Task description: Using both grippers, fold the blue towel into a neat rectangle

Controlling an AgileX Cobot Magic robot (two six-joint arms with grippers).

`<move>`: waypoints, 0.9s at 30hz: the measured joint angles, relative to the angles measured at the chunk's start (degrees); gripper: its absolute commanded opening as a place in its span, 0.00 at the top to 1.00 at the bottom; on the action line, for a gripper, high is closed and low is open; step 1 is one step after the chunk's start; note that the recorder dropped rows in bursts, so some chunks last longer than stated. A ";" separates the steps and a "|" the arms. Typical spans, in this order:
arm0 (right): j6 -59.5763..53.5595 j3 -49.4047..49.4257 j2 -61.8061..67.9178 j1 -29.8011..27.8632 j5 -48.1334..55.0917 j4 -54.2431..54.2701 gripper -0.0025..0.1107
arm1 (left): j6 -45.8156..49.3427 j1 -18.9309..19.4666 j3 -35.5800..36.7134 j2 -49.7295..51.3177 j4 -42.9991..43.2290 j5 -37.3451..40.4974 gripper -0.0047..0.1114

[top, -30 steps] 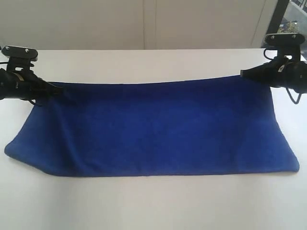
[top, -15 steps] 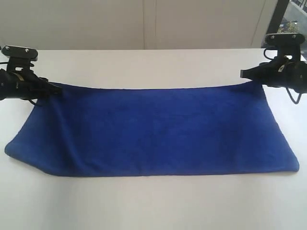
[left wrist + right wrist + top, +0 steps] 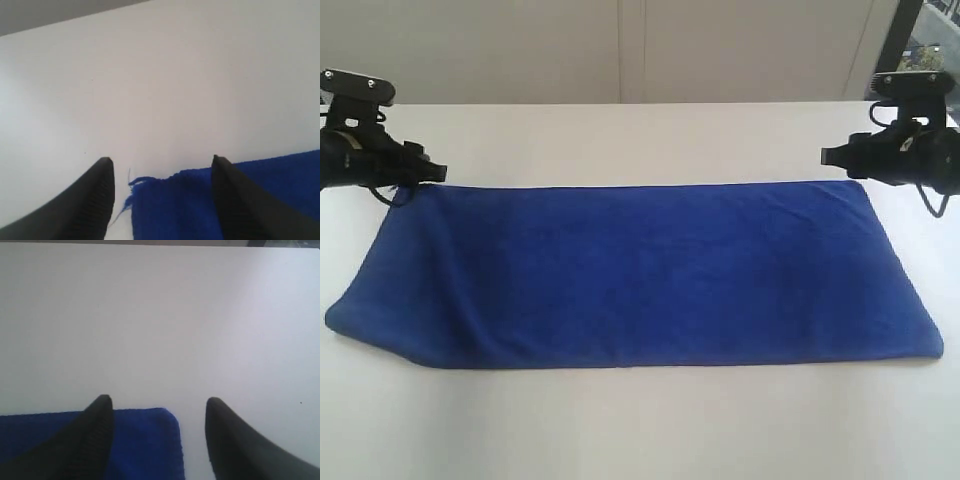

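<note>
Exterior view: a deep blue towel (image 3: 640,275) lies flat on a white table (image 3: 640,430). It forms a long, plain rectangle with a straight far edge and rounded near corners. The left gripper (image 3: 432,172) and right gripper (image 3: 830,155) sit just off its far corners, fingers spread, grasping nothing. Both arms are cut off at the frame edges. Each wrist view shows only fingertips and one towel corner; the left corner looks frayed.

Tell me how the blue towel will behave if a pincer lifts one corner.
Probably floppy: the blue towel lies limp, one end creased, so it should drape and sag. Likely light: thin at the edges. Its fuzzy surface may drag on the smooth table.
</note>
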 measured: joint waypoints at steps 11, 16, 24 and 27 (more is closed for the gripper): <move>0.00 -0.89 -4.63 0.00 16.31 0.00 0.92 | 0.78 0.96 -0.12 -10.00 0.00 25.07 0.96; 0.00 -0.98 -9.81 0.34 28.49 0.22 0.92 | -0.27 0.96 0.00 -18.12 0.00 41.43 0.96; -2.54 1.09 -12.46 1.68 31.13 0.33 0.92 | -4.53 1.06 16.30 -26.12 0.00 39.76 0.96; -2.96 1.09 -12.56 2.15 31.03 0.69 0.92 | -5.32 2.34 19.27 -23.25 0.00 34.97 0.96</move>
